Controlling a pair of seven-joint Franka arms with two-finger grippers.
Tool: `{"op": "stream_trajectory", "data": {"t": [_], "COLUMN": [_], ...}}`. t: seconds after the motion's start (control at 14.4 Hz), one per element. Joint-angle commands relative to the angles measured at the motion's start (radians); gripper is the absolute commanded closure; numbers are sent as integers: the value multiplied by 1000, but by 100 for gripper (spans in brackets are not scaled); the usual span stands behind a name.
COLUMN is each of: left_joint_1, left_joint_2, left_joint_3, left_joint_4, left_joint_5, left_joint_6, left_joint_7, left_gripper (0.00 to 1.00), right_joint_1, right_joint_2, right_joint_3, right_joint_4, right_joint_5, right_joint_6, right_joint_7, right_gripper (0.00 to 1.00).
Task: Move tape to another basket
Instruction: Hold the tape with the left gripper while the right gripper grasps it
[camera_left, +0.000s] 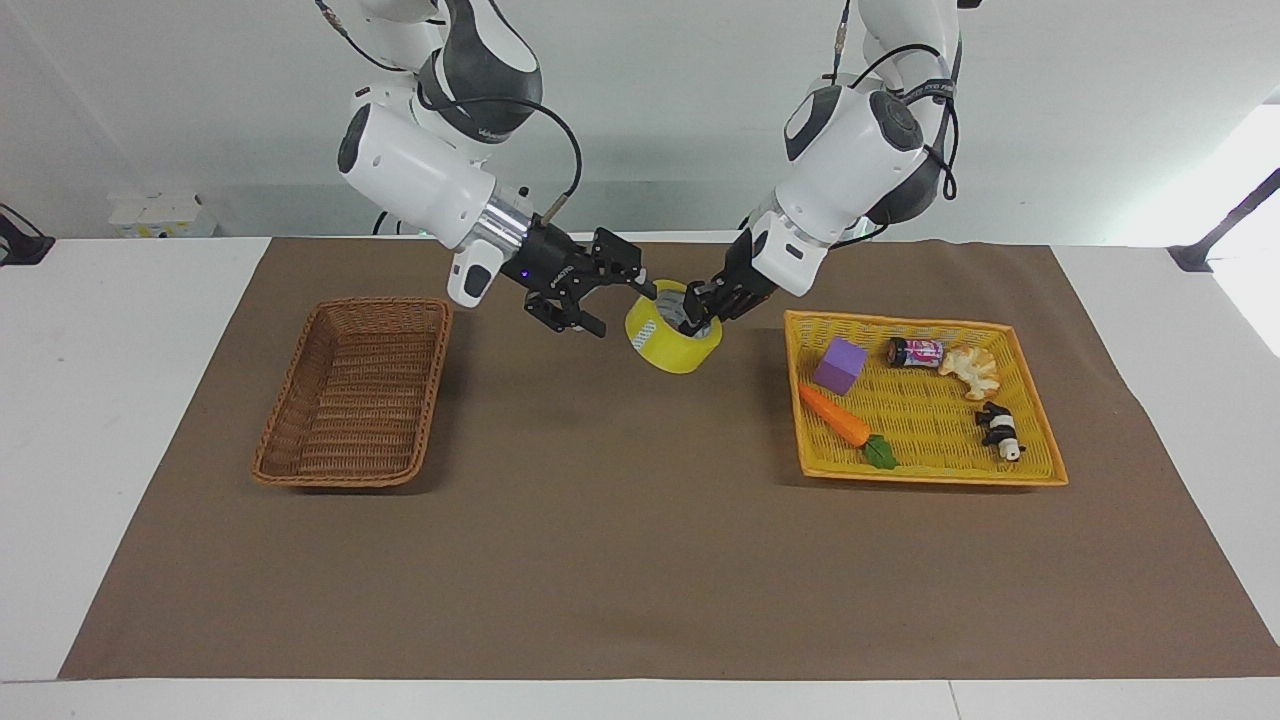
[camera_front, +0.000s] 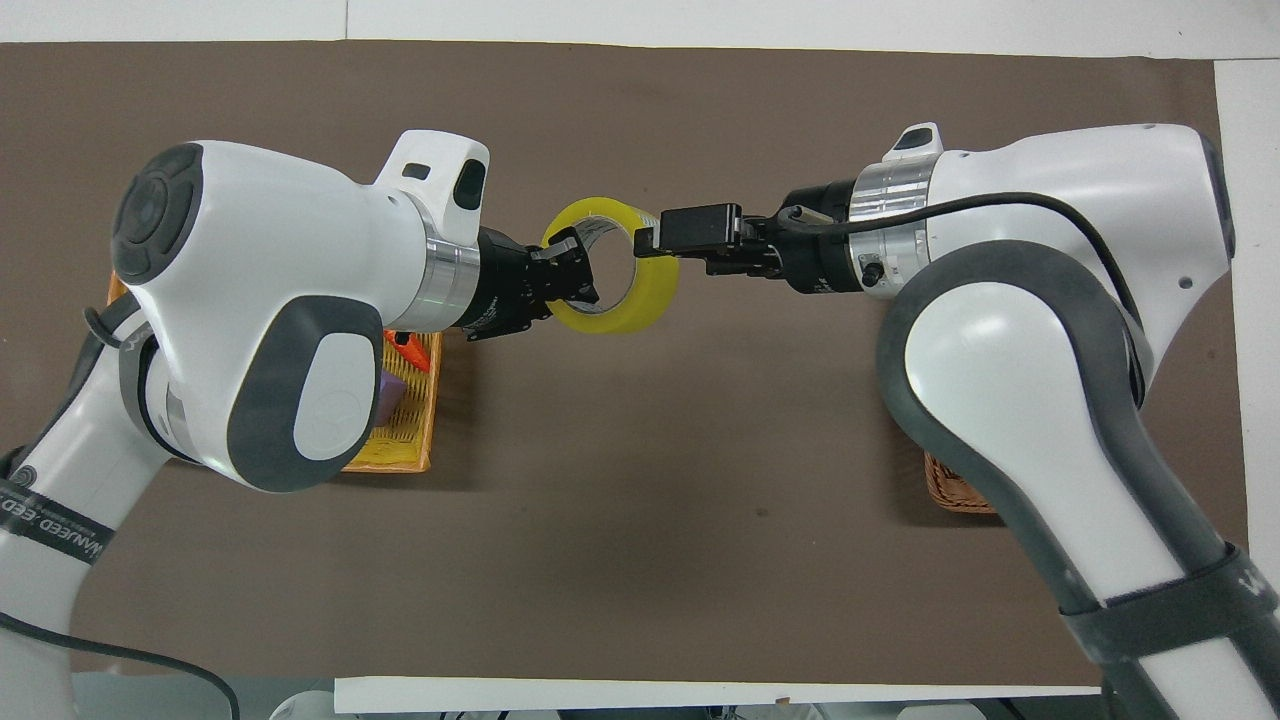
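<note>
**Inspector:** Where is the tape at this moment?

**Operator:** I have the tape (camera_left: 673, 340) up in the air over the brown mat (camera_left: 640, 560), between the two baskets and clear of both. It hangs tilted, its open core facing up and toward the robots.

**Inspector:** Which gripper carries it?

**Operator:** The left gripper (camera_left: 697, 310). I see it clamped on the roll's wall at the side toward the yellow tray (camera_left: 925, 478), one finger inside the core and the other outside. The overhead view shows the same hold (camera_front: 568, 280).

**Inspector:** And the right gripper?

**Operator:** The right gripper (camera_left: 622, 300) is at the roll's other edge, over the mat. Its fingers are spread; the upper one (camera_left: 645, 288) reaches the top rim of the roll and the lower one ends just beside the roll's outer wall. I cannot tell whether either presses on the tape. From overhead its tip (camera_front: 648, 240) overlaps the roll's edge.

**Inspector:** State of the baskets?

**Operator:** The brown basket (camera_left: 352, 470) sits toward the right arm's end of the table, with nothing inside. The yellow tray, toward the left arm's end, holds a purple block (camera_left: 840, 365), a carrot (camera_left: 846, 425), a small can (camera_left: 916, 352), a pale pastry-like piece (camera_left: 970, 370) and a panda figure (camera_left: 1000, 430).
</note>
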Motion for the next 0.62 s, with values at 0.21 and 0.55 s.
{"op": "stream_trajectory", "data": {"t": [0.21, 0.55], "left_joint_1": [-16, -22], "left_joint_2": [-12, -15], "left_joint_3": [14, 14], "left_joint_4": [2, -4], "left_joint_5": [-9, -9], "left_joint_6": [-15, -15], "left_joint_7": [4, 4], "left_gripper": [100, 100], "right_joint_1": [22, 16], "right_joint_2": [2, 2], "right_joint_3": [-2, -2], "right_joint_4": [-22, -22], "right_joint_5": [17, 24], "right_joint_6": [29, 5], "right_joint_7": [-13, -14], "right_gripper": [0, 8]}}
